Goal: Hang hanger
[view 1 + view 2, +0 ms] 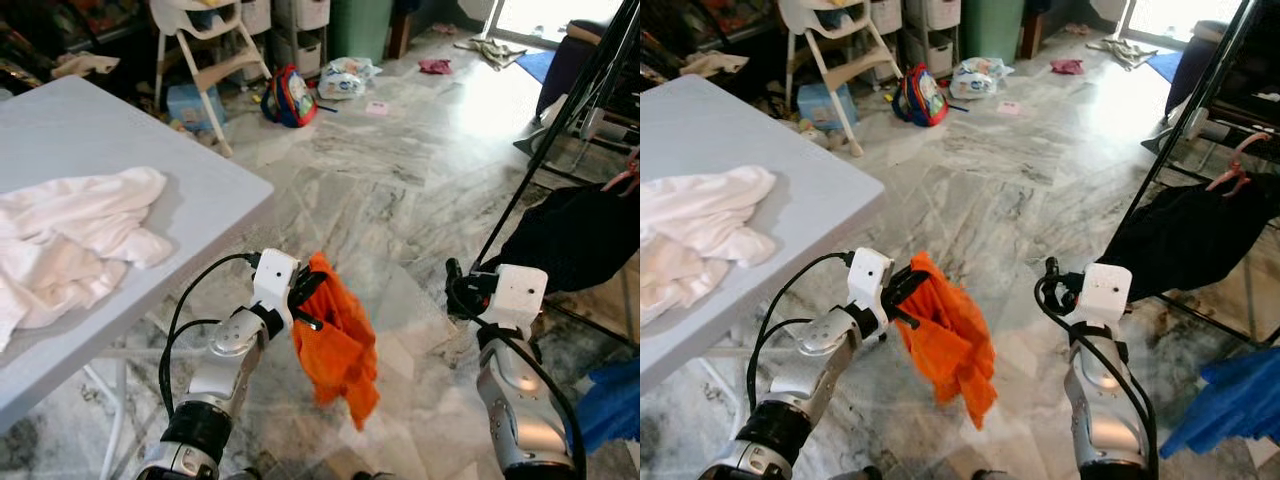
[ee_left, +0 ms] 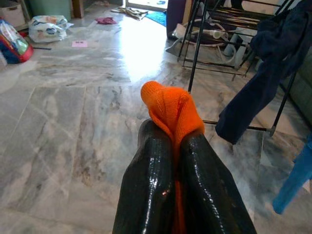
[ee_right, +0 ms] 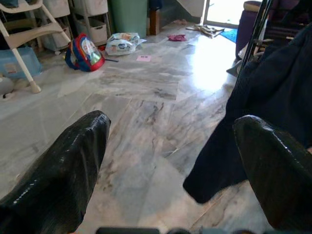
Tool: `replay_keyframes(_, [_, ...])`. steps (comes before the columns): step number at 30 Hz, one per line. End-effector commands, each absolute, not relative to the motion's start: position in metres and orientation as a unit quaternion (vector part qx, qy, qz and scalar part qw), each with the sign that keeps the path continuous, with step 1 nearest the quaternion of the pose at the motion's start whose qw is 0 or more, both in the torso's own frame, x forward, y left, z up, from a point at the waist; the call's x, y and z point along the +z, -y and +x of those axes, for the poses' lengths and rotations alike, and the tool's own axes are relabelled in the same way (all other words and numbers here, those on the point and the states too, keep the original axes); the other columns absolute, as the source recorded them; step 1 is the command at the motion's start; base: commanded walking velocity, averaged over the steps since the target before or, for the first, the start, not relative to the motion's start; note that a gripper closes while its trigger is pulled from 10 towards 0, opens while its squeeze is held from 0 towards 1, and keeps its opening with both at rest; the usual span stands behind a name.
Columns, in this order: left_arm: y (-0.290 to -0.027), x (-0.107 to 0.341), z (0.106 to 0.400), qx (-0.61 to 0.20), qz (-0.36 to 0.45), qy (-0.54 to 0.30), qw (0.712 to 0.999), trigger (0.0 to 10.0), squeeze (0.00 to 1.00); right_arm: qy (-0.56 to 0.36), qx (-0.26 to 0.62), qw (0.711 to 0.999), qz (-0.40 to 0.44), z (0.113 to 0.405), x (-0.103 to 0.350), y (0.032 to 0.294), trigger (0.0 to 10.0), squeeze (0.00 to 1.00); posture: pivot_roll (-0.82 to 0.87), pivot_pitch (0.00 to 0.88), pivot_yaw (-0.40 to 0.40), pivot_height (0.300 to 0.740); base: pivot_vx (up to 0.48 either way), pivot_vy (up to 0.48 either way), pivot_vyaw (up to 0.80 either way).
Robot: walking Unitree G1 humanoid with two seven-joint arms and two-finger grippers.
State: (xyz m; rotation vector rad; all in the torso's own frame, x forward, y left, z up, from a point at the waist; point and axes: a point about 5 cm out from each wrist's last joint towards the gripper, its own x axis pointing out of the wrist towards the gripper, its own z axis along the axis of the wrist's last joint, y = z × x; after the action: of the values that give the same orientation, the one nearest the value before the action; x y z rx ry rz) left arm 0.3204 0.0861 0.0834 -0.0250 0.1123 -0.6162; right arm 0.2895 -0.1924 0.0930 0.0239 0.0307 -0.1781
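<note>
Our left gripper [image 2: 176, 146] has its fingers pinched tight on the orange cloth [image 1: 335, 345], which hangs over the floor beside the table [image 1: 200, 200]; the right gripper [image 3: 170, 161] has its fingers spread wide and empty near the black garment [image 1: 1185, 245] on the drying rack [image 1: 1180, 120]; we cannot make out a hanger inside the cloth, so we should carry it level toward the rack, keeping the pinch firm

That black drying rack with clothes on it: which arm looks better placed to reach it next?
The right, probably. The right gripper is open and free, next to the dark garment on the drying rack. The left gripper is shut on the orange cloth, farther from it.
</note>
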Motion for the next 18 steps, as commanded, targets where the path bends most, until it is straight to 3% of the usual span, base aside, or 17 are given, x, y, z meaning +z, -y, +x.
replay_keyframes(1, [-0.0877,0.081,0.321,-0.297,-0.015,-0.064,0.953,10.0,0.0,-0.016,-0.087,0.996,0.011,0.2881,0.0934,0.1916,10.0,0.0,-0.03,0.147,0.003,0.74,0.0,0.0,0.0])
replay_keyframes(10, [-0.0903,0.0842,0.3246,-0.297,-0.012,-0.066,0.953,10.0,0.0,-0.017,-0.092,0.996,0.011,0.2872,0.0925,0.1933,10.0,0.0,-0.04,0.145,0.01,0.74,0.0,0.0,0.0])
replay_keyframes(18, [-0.0879,0.0838,0.3232,-0.307,-0.003,-0.063,0.95,10.0,0.0,-0.017,-0.093,0.995,0.011,0.2873,0.0927,0.1937,10.0,0.0,-0.04,0.14,0.012,0.74,-0.27,0.0,0.0])
